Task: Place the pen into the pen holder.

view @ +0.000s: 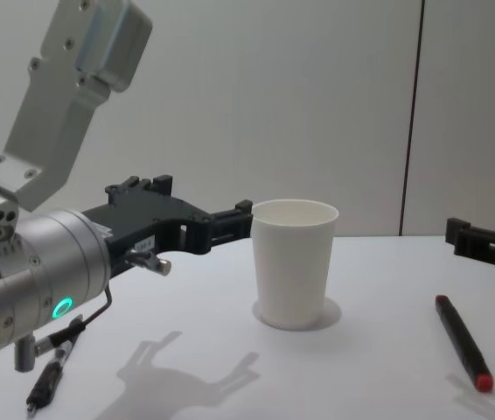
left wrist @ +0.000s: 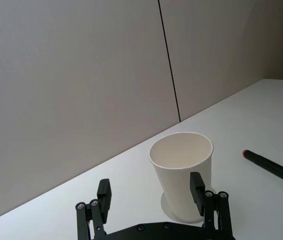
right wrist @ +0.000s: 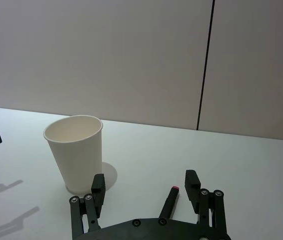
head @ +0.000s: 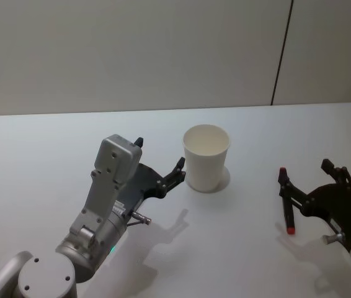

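Beneath my spread right end effector [head: 304, 171] lies a slim black red-tipped pen [view: 460, 341], while my left end effector [head: 160, 152], also spread, hovers beside the white tapered paper cup [head: 205, 161].

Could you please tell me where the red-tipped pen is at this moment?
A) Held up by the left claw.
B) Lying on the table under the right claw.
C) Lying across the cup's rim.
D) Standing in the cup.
B: the pen lies flat on the table, to the right of the empty cup, below the open right claw.
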Robot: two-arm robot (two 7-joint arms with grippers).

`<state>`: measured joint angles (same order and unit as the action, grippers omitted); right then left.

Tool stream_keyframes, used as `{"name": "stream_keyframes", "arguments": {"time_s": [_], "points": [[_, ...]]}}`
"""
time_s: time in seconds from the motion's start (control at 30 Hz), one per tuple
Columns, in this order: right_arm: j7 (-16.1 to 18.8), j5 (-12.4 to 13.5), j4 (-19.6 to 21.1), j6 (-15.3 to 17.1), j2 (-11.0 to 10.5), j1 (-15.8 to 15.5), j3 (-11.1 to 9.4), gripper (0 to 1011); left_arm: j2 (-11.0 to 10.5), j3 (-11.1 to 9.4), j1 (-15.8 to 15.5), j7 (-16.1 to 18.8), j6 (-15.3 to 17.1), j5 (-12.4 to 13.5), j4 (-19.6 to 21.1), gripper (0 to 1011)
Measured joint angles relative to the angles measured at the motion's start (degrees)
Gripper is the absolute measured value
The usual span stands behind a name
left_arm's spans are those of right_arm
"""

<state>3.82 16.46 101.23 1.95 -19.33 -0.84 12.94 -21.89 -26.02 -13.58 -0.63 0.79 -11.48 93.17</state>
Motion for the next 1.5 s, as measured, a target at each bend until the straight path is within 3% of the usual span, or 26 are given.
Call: {"name": "stream_keyframes", "arguments": {"time_s": [1.17,1.5], "points": [[0.0,0.1,0.0,0.1,0.1,0.0,0.0,1001,0.0,0.0,0.0,0.0,0.0,0.0,0.0,999],[0.0,2.9,1.2,3.8,0.2,0.1,-0.5,1001,0.0,0.0,0.0,0.0,0.0,0.0,0.0,1000]]}}
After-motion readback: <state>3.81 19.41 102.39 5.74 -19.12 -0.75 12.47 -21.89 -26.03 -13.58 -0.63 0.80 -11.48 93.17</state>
